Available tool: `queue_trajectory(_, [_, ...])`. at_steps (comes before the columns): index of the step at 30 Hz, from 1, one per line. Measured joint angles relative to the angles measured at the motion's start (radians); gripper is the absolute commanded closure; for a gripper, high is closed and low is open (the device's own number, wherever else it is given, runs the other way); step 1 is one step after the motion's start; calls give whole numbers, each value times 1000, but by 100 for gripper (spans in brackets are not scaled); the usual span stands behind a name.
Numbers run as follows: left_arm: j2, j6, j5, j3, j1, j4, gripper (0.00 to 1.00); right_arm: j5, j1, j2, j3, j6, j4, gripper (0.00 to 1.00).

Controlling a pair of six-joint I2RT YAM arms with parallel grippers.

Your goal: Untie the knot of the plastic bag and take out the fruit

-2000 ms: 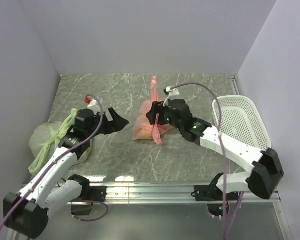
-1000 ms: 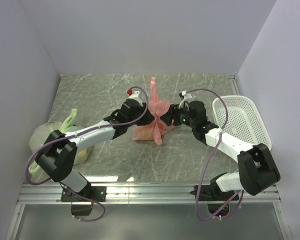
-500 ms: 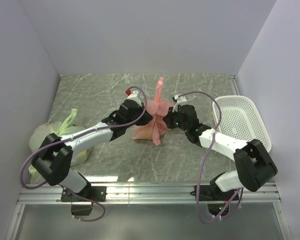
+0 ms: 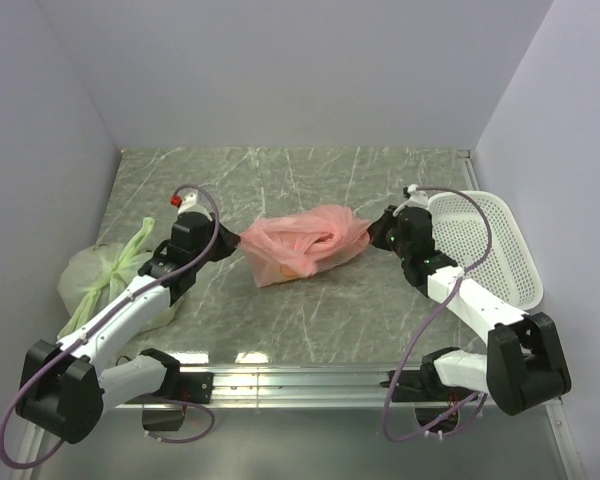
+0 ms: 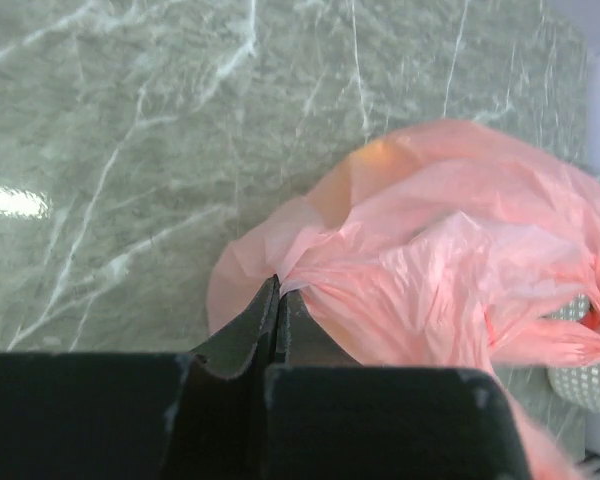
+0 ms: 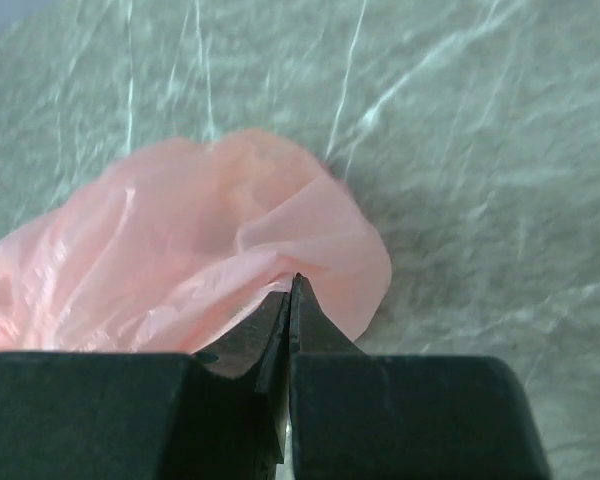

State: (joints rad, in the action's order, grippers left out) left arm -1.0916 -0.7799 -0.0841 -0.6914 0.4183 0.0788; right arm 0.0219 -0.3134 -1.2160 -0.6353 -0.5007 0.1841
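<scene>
Marble tabletop [image 4: 310, 310]: plastic bag [image 4: 305, 242] between both arms' fingers [image 5: 245, 338]

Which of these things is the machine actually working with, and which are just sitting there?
In the job: pink bag; orange shape inside it, probably fruit; left gripper and right gripper, each pinching the bag.

Lying about: green bag; white basket, perhaps meant for the fruit.
</scene>
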Motion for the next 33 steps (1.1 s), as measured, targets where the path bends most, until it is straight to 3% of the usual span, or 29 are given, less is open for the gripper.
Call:
queue_trajectory(2, [11,6,14,11,-6,20,99,-31,-11,5,4,9,-21,96])
queue_trajectory(3, [12,10,27,12,-6,24,100,-43,-25,13,6,25,-35,74])
queue_trajectory(6, [16,24,61,12,-6,32,99,-42,-121,58,-1,96,-97,44])
queue_trajectory(7, [19,31,69,12,-6,40,99,-37,-168,76,-11,127,-126,41])
queue_trajectory(11, [42,60,84,11,-6,84,99,5,-324,115,-108,238,-242,37])
queue_trajectory(16, [93,90,87,7,-6,146,100,72,-407,108,-254,354,-350,37])
queue_trajectory(26, [166,155,49,-34,-6,269,100,211,-512,4,-439,535,-536,37])
queue_trajectory(33, [198,203,26,-44,-6,303,99,139,-544,8,-444,612,-570,36])
